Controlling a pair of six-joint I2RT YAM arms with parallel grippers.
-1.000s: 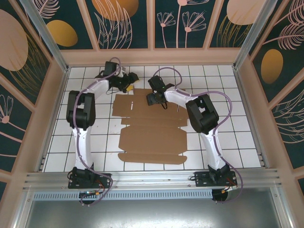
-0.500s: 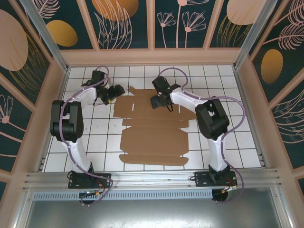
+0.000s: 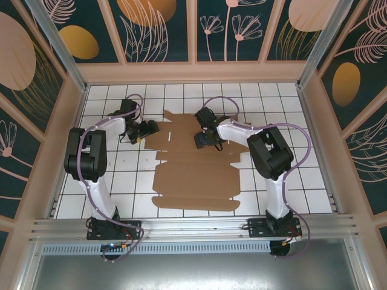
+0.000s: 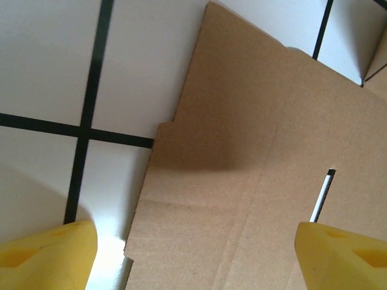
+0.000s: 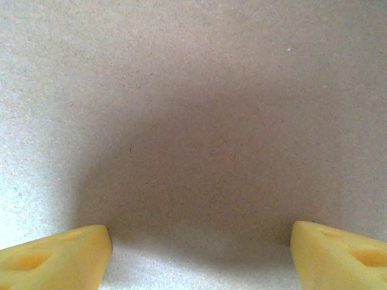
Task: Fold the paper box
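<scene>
Top view: bright, even overhead light, shadows faint and soft, no glare on the white table (image 3: 302, 175). Straight lines bend slightly twd the pic edges.

Left wrist view: paper box (image 4: 254, 181) fairly sharp, w/ a soft dark shadow patch mid-pic. Glare spot on the tile at bottom left. Yellow pads (image 4: 48, 254) of left gripper (image 4: 193, 257) out of focus.

Right wrist view: cardboard grain crisp, broad dim shadow in centre, corners lighter. Right gripper (image 5: 199, 254) pads blurred too.

Robot lab test cell: alu-framed enclosure (image 3: 193, 228) w/ patterned wall panels (image 3: 163, 30), gridded white tabletop (image 3: 309, 181).
</scene>
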